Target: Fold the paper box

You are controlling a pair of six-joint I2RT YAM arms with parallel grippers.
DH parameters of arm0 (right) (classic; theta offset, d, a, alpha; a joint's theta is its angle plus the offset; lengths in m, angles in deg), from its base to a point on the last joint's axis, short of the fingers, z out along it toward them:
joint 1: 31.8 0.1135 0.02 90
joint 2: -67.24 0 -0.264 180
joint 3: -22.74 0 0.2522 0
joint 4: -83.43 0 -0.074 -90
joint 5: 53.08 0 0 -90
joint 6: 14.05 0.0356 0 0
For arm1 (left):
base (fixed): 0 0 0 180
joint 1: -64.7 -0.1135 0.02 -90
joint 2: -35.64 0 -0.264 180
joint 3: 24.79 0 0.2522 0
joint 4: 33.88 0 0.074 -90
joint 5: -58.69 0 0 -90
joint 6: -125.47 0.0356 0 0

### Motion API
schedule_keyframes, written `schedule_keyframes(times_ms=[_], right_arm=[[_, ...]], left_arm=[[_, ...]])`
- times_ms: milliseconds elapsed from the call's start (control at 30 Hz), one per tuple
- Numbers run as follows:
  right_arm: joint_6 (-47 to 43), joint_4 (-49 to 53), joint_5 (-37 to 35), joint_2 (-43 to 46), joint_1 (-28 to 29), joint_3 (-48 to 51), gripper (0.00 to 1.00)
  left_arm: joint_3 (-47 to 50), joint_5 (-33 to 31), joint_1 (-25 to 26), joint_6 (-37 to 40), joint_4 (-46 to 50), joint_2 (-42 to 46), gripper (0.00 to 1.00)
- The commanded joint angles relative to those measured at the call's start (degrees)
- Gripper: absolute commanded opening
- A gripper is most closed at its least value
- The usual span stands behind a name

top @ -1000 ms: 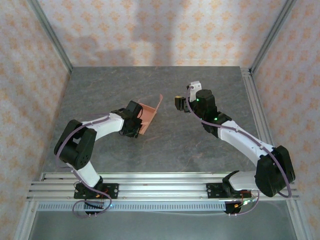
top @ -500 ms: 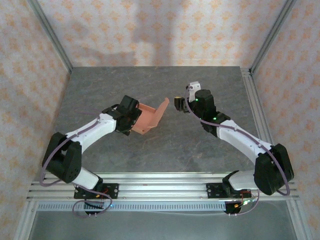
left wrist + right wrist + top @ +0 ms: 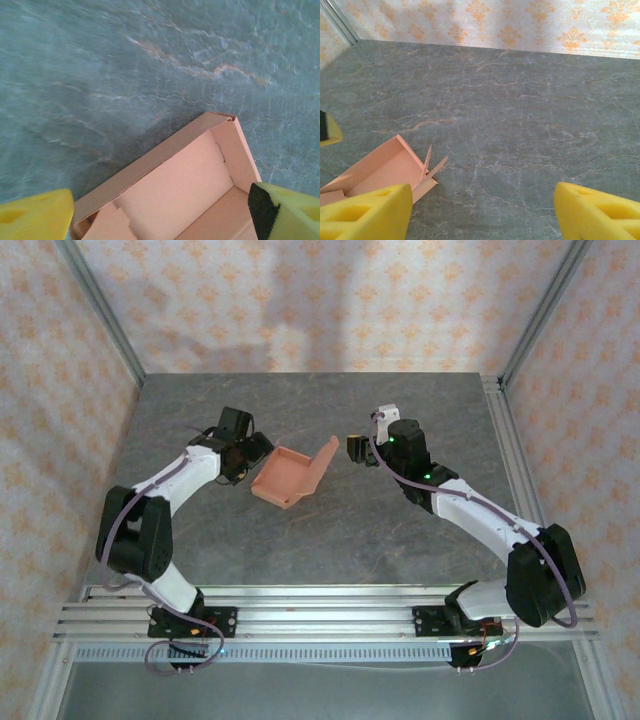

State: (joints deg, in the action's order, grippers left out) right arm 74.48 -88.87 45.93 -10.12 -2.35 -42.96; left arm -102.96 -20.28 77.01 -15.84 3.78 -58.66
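Mid-fold: box (image 3: 283, 478) with lid (image 3: 322, 462) up, between left fingers (image 3: 35, 216) and right fingers (image 3: 600, 212), both spread wide, empty. Next, likely: press lid down.

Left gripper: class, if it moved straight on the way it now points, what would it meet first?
Probably the paper box: in the wrist view its open tray sits just ahead of the left gripper, between the open jaws. Depth is unclear; the table lies beyond.

Grey marbled table (image 3: 330, 530); paper box (image 3: 280, 478) lying on it, lid open.
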Motion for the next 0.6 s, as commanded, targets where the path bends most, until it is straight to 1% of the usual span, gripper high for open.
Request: schedule_keyframes(times_ms=[0, 100, 200, 300, 367, 467, 500, 567], right_arm=[[0.95, -0.24, -0.45, 2.04, -0.27, 0.75, 0.74], [1.02, 0.61, -0.56, 2.40, -0.36, 0.70, 0.74], [1.40, 0.83, -0.33, 2.62, -0.47, 0.70, 0.74], [4.16, 1.48, 0.44, 2.79, -2.00, 0.44, 0.74], [7.77, 0.62, 2.56, 3.08, -4.49, 1.15, 0.73], [13.77, 0.36, 4.91, 3.60, -9.16, 2.49, 0.72], [15.08, 0.75, 5.13, 4.11, -10.42, 2.99, 0.72], [17.76, 1.54, 3.36, 6.06, -12.68, 4.83, 0.72]], left_arm=[[-1.54, 5.29, -0.36, 2.91, -3.47, -3.11, 0.91], [-1.91, 6.48, -0.34, 1.63, -4.23, -5.67, 0.90], [-0.53, 10.24, -0.28, -1.31, -7.36, -6.75, 0.90], [2.70, 13.28, 0.39, -4.67, -11.68, -6.20, 0.89], [3.78, 13.18, 1.67, -5.38, -12.47, -5.42, 0.89], [4.98, 11.39, 4.04, -7.16, -12.36, -3.61, 0.89], [5.59, 10.72, 4.98, -8.15, -12.70, -2.97, 0.89], [6.83, 8.66, 7.20, -10.94, -13.45, -1.70, 0.89]])
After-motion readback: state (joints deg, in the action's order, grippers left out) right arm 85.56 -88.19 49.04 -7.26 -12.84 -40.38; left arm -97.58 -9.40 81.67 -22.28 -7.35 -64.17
